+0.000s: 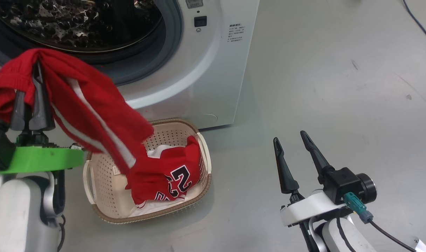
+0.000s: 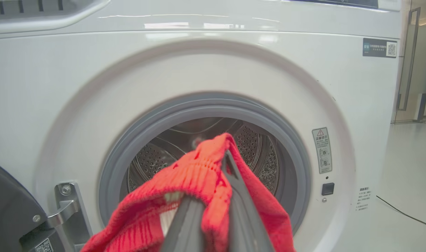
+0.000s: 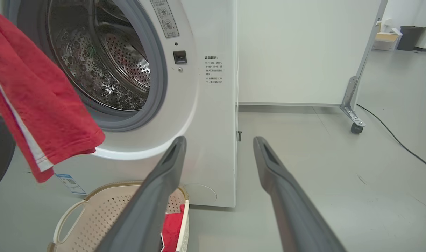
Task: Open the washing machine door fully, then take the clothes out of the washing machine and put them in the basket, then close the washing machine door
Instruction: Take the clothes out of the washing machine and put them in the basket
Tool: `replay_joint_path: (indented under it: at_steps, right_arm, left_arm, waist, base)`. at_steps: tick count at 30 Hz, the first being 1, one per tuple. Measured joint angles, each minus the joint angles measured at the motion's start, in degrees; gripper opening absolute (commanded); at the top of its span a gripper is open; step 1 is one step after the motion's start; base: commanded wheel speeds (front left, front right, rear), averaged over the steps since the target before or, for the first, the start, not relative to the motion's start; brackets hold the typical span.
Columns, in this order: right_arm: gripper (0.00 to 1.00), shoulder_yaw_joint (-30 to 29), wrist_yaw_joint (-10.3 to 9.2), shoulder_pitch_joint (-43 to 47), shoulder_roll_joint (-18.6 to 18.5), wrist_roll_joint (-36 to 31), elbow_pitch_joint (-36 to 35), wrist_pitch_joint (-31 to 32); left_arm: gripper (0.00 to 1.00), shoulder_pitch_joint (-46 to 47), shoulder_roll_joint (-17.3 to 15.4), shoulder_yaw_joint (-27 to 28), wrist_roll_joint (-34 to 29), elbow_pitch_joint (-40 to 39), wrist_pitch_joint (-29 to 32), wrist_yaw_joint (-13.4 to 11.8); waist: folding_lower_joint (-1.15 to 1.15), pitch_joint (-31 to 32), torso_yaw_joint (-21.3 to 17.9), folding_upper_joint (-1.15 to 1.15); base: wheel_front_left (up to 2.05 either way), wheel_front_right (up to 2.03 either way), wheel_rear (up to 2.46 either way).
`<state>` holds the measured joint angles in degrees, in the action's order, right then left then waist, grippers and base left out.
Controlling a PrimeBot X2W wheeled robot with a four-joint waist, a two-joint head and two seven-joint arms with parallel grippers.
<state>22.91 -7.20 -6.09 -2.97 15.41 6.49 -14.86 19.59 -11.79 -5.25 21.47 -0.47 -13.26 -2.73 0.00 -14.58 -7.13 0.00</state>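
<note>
My left gripper [image 1: 36, 70] is shut on a red garment with white stripes [image 1: 90, 108], held up in front of the washing machine [image 1: 206, 77]. The garment hangs down over the far left of the basket [image 1: 203, 147]. In the basket lies a red jersey with the number 23 [image 1: 174, 175]. The machine's steel drum [image 3: 104, 66] stands open, and the dark washing machine door [image 2: 10, 210] is swung out at the left. My right gripper [image 1: 290, 138] is open and holds nothing, well above the floor to the right of the basket. In the left wrist view the fingers [image 2: 241, 210] pinch the red cloth [image 2: 195, 175].
The grey floor [image 1: 339, 87] stretches to the right of the machine. A black cable [image 1: 421, 26] runs across it at the far right. A white partition on casters [image 3: 354, 122] stands behind the machine's right side.
</note>
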Motion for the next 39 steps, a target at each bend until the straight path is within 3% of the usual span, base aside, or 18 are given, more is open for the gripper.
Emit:
replay_joint_path:
  at_steps: [15, 27, 39]
  right_arm:
    - [1.00, 0.9, 0.05, 0.8, -0.3, -0.6, -1.9, 0.0]
    - [1.00, 2.1, 0.05, 0.1, -0.2, -1.1, -4.5, 0.0]
    - [1.00, 4.9, 0.05, -4.0, -0.1, -0.2, -6.9, 0.0]
  left_arm:
    - [0.00, -9.0, 1.9, -2.7, 0.8, -0.8, 4.2, -0.5]
    - [0.00, -9.9, 2.0, -6.6, 0.6, 8.5, 9.2, 0.0]
    - [0.00, -1.0, -2.0, -7.0, -1.7, 22.3, 13.9, 1.3]
  waist:
    - [0.00, -1.2, -1.5, 0.00]
    - [0.00, -7.1, -4.4, 0.00]
    - [0.00, -15.0, -8.3, 0.00]
  base:
    - [0.00, 0.00, 0.00]
    - [0.00, 0.00, 0.00]
    - [0.00, 0.00, 0.00]
